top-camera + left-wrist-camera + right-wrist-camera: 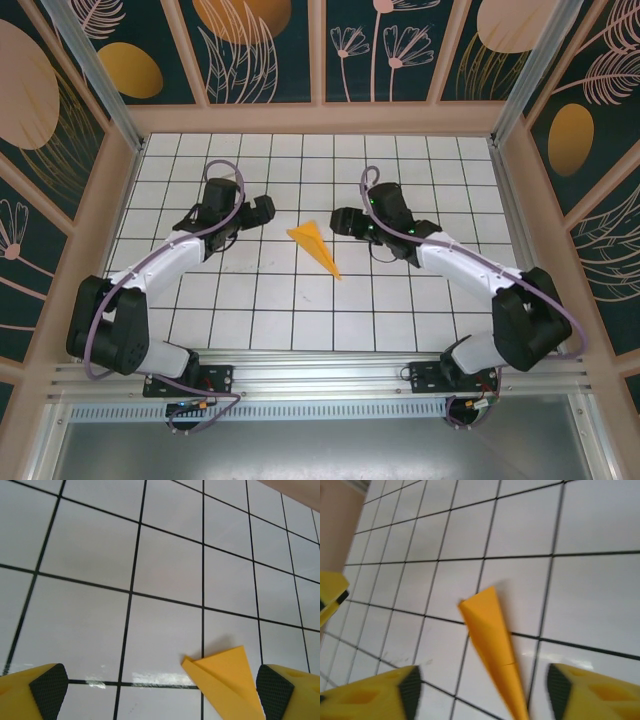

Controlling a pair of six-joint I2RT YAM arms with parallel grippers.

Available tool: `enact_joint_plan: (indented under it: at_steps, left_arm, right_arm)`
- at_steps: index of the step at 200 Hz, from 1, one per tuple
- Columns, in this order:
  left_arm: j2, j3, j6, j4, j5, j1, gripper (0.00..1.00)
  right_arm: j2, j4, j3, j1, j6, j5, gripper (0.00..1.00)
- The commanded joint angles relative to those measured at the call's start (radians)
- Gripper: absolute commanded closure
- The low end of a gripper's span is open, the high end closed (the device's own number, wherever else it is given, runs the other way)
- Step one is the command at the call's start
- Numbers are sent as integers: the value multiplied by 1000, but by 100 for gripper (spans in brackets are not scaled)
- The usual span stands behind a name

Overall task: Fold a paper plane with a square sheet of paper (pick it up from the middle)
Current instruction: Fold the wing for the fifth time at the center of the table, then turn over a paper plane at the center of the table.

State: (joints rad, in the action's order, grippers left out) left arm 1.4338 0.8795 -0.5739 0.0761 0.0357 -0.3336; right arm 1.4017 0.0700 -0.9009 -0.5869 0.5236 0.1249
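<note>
Between my two tools, flat on the tiled tabletop, lies the paper plane, touching neither of them. My left tool stands with its jaws spread wide and nothing in them. Through its wrist camera the plane's broad end sits low, just inside the finger on the right of that view, down on the tiles rather than in the grip. My right tool is likewise spread apart and empty. From its wrist the plane runs along the tiles beneath the gap between the black pads, blunt end ahead of the tool and the narrow point trailing back under it. From above, the paper reads as a slim orange-yellow dart with a fold line down its length, wide end up between the two tools, point aimed toward the arm bases. I judge the folding finished, or very nearly: the paper is a creased wedge, not a flat square. I cannot tell how crisp or even the creases are, so what may be left is checking the shape and drawing both arms clear.
</note>
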Motion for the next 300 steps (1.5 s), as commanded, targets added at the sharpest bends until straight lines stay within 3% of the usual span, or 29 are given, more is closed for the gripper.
enact_joint_plan:
  at_steps: [1,34,65,99,168,189,218,300]
  left_arm:
    - [-29,-28,-47,-62,97,-3,1]
    - [-28,-73,-129,-105,161,-6,2]
    - [-31,-105,-206,-124,140,-37,1]
    - [-18,-108,-326,-129,36,-171,2]
    - [57,-60,-565,-142,-119,-379,12]
    - [113,-21,-613,-136,-109,-396,21]
    - [228,87,-636,-2,-163,-403,32]
    - [393,256,-611,171,-241,-413,43]
  right_arm:
    - [-67,30,61,34,-32,-163,4]
    - [-107,-16,119,115,-84,-173,1]
    - [-122,-119,186,140,-96,-211,1]
    - [-126,-208,267,147,-38,-317,1]
    - [-81,-314,352,160,34,-232,2]
    - [-69,-305,352,160,42,-233,2]
    - [-51,-289,345,160,50,-246,2]
    - [-58,-271,346,160,62,-266,3]
